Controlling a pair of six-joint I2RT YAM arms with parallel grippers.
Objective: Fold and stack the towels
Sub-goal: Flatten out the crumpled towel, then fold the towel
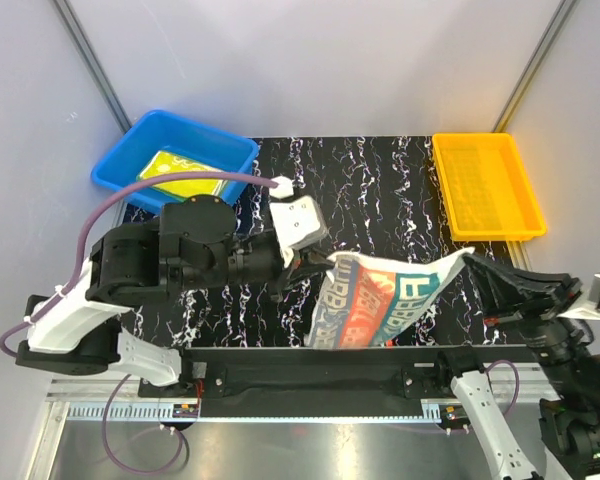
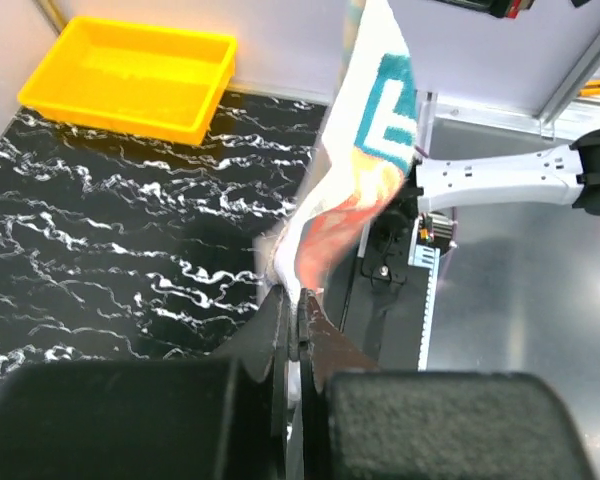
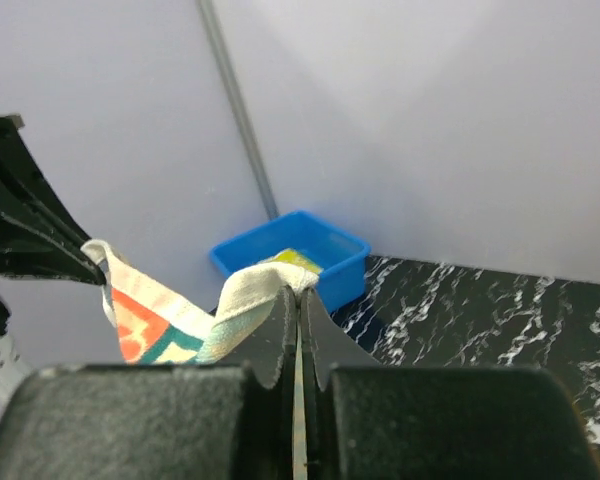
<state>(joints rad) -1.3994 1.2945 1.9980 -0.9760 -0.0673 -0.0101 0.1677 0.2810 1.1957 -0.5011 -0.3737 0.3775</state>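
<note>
The striped towel with red, teal and navy lettering hangs in the air over the near table edge, stretched between both grippers. My left gripper is shut on its left corner; in the left wrist view the cloth rises from my closed fingertips. My right gripper is shut on its right corner; in the right wrist view the cloth runs left from my fingertips. The yellow towel lies in the blue bin. The green towel is out of view.
A yellow tray stands at the back right of the black marbled table; it also shows in the left wrist view. The blue bin shows in the right wrist view. A metal rail runs along the near edge.
</note>
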